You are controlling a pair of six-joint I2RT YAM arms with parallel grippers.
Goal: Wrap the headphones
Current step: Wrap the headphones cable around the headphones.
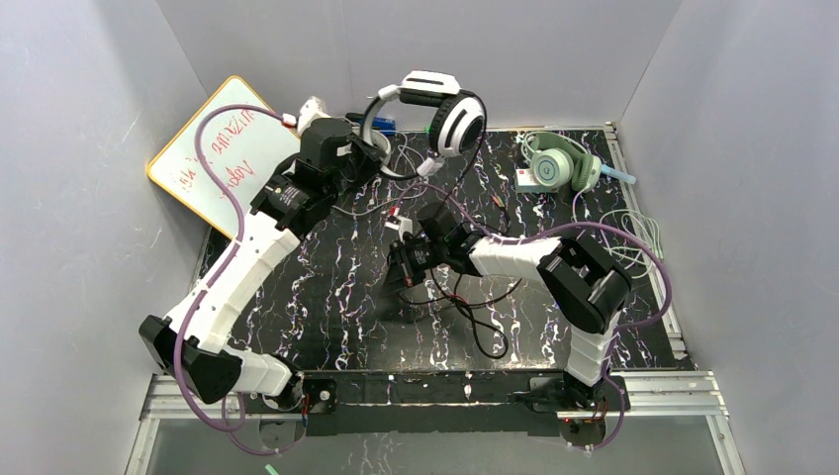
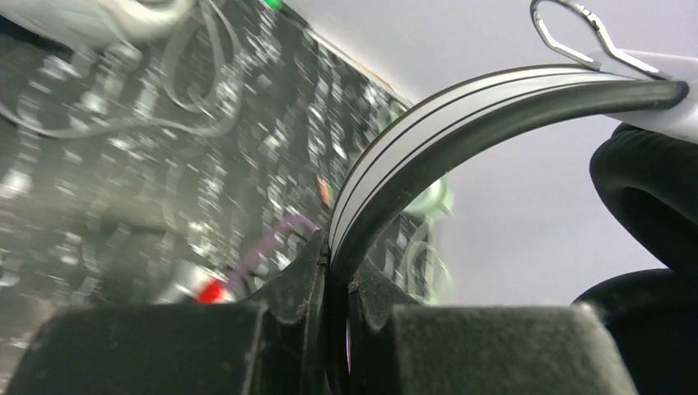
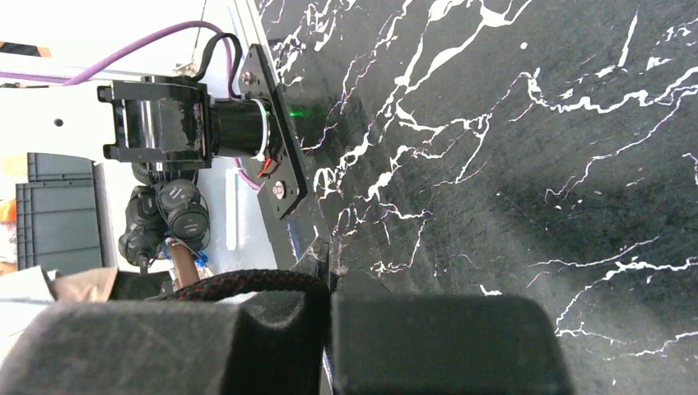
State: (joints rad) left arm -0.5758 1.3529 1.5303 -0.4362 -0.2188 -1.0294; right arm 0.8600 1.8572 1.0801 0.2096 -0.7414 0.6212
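Sprawling loose at centre: black cable (image 1: 475, 327); whiteboard (image 1: 213, 158) rear-L, mint headset (image 1: 559, 166) rear-R.

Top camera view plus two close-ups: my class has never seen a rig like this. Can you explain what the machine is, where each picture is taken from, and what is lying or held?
Two robot arms are bolted at the near edge of a black marbled table. The wide picture looks down from above and behind them; each close-up comes from a camera on one wrist. The left gripper is shut on the headband of the black-and-white headset, held up off the table. The right gripper pinches a black cable. A mint-green headset lies far right; a whiteboard leans at the left.
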